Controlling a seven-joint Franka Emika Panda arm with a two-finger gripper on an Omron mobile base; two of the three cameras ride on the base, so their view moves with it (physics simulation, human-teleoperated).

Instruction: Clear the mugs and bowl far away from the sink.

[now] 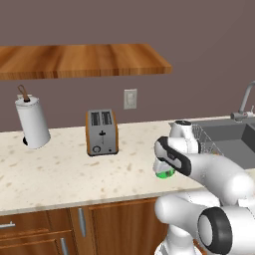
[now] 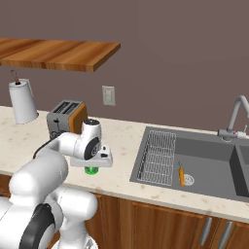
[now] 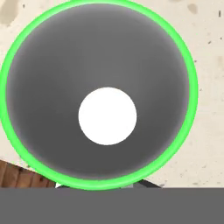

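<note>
Your mug [image 3: 98,57] sits right under the gripper [image 2: 92,163] near the counter's [image 1: 60,174] front edge, its open mouth facing the hand, and the jaws are closed on it. The toaster [image 1: 102,132] stands behind to the left and the sink [image 2: 204,160] lies well off to the right. You have bare counter on the left, out to the paper towel roll [image 1: 32,122].

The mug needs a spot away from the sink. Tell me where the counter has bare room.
Broad bare counter lies in front of the toaster and paper towel roll, running to the front edge. A smaller bare patch sits between those two. It is also bare near the sink, except where the gripper is shut on the mug.
</note>
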